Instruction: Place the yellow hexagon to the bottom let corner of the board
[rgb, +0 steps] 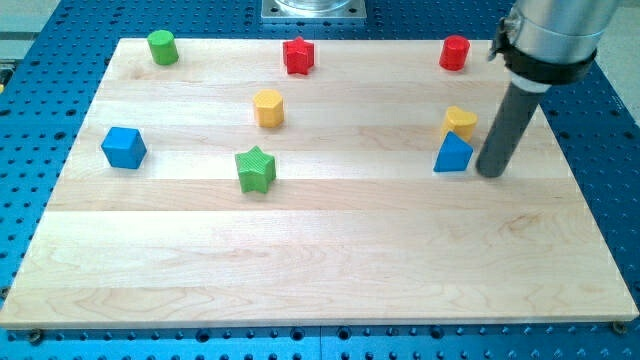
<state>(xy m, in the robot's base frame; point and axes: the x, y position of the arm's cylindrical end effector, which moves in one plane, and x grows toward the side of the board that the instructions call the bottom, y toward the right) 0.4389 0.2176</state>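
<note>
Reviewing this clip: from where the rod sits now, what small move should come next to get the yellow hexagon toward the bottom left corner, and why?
Probably lift away leftward and upward: my tip sits right of the blue triangle, far from the yellow hexagon. It should get to the hexagon's upper right side, so a push drives it down-left, passing between the blue cube and green star.

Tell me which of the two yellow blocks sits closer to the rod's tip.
The yellow block at the view's right, touching the blue triangle, lies just left of my tip. The yellow hexagon stands alone, mid-board.
</note>
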